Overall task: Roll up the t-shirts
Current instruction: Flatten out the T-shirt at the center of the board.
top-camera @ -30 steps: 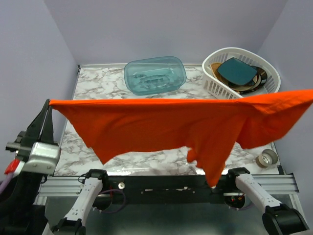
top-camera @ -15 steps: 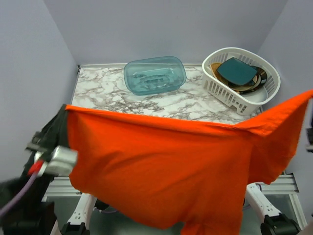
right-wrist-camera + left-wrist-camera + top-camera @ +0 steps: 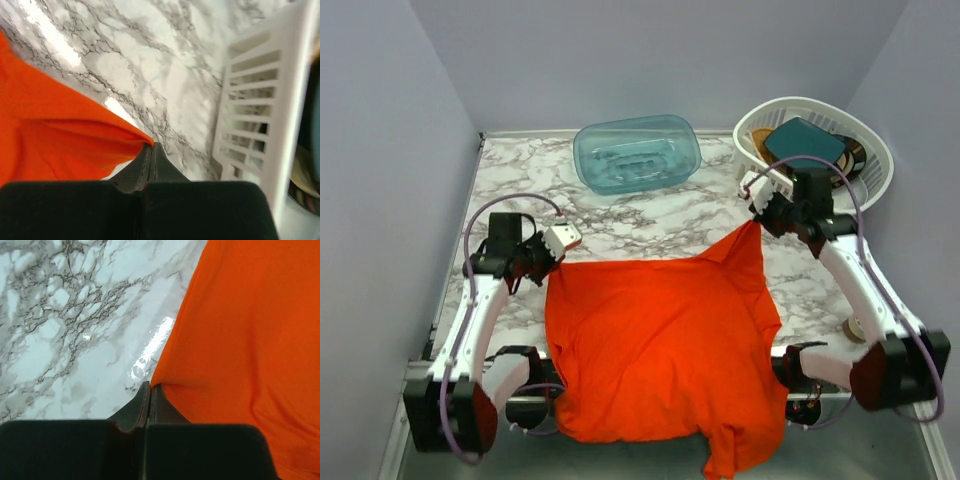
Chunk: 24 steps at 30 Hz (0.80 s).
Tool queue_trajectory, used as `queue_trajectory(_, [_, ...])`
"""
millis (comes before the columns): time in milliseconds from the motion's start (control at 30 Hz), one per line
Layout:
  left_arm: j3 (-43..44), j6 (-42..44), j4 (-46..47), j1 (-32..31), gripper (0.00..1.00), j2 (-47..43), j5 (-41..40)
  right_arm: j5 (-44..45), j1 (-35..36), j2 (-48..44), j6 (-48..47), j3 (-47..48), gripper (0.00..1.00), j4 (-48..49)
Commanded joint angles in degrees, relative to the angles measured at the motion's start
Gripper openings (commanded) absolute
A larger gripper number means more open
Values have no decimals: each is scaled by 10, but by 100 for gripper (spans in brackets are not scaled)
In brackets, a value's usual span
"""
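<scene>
The red-orange t-shirt (image 3: 660, 345) is held spread over the marble table (image 3: 650, 215), and its near part hangs over the front edge. My left gripper (image 3: 551, 263) is shut on the shirt's far left corner, low over the table. The left wrist view shows the fabric (image 3: 250, 330) meeting the closed fingertips (image 3: 149, 387). My right gripper (image 3: 758, 222) is shut on the far right corner, which rises in a small peak. In the right wrist view the cloth (image 3: 55, 130) runs into the closed tips (image 3: 151, 145).
A teal plastic tub (image 3: 637, 152) stands at the back middle. A white slatted basket (image 3: 752, 150) with dishes sits at the back right, close to my right gripper, and its wall (image 3: 260, 105) fills the right wrist view's right side. A small round tin (image 3: 858, 327) sits near the front right edge.
The shirt was stretched in the air between both grippers, close to the camera. Both arms have come down and forward, and the shirt is now held low over the table.
</scene>
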Motion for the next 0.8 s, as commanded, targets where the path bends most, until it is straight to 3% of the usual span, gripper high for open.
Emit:
queue_trajectory(0, [40,38,118,3,0,174,-17,-22,19,152,-41,43,1,97])
queue_trajectory(133, [121,6,134,31,0,306,-24,30,22,334,-46,151,0,100])
queue_trajectory(367, [236,-3,166,39,0,436,-50,105,23,516,-31,377,0,51])
queue_trajectory(567, [303,7,162,43,0,505,-69,148,23,585,-24,467,0,46])
queue_trajectory(767, [338,17,142,48,0,507,-47,146,25,573,-11,462,0,28])
